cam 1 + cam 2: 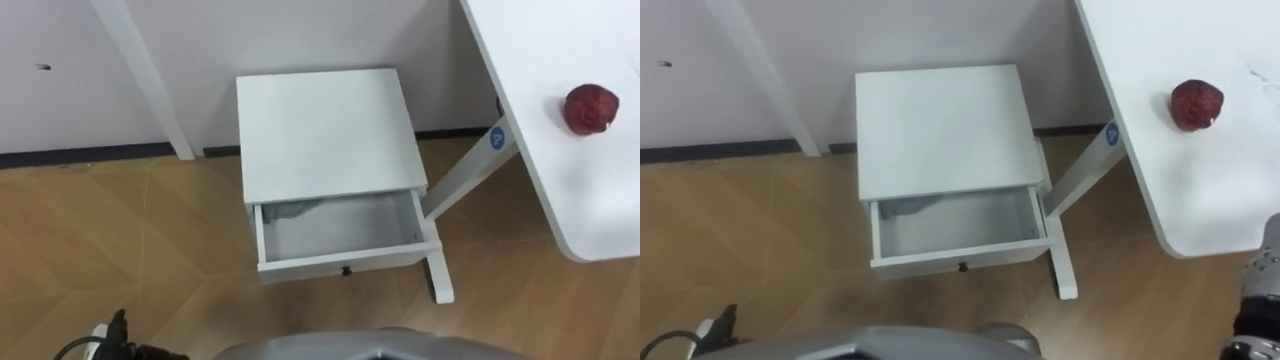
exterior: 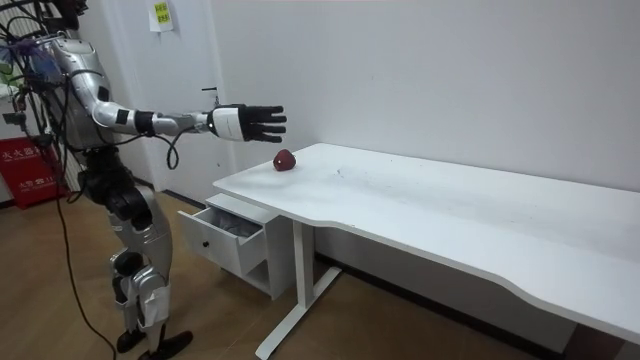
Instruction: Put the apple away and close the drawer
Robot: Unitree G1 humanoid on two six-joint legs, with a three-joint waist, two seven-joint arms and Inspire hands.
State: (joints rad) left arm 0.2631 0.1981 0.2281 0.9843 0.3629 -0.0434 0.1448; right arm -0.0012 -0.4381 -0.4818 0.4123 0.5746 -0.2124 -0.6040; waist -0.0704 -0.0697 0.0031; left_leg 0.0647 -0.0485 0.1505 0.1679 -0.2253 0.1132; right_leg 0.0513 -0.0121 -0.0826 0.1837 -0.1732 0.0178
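Note:
A dark red apple (image 1: 591,108) lies near the rounded corner of the white table (image 1: 590,200), on my right. Below and to its left stands a small white cabinet (image 1: 320,130) against the wall. Its drawer (image 1: 345,262) is pulled out, and something grey lies in the drawer's back left corner (image 1: 295,208). In the room view I stand before the cabinet with my right arm stretched out level. My right hand (image 2: 250,122) is open with straight fingers, in the air above and short of the apple (image 2: 285,160). Part of that arm shows at the right eye view's lower right edge (image 1: 1260,300).
The table's slanted white leg and foot (image 1: 440,270) stand right beside the drawer's right end. A white strip on the wall rises left of the cabinet. Wooden floor (image 1: 120,240) spreads out in front. A red sign (image 2: 25,160) stands behind me.

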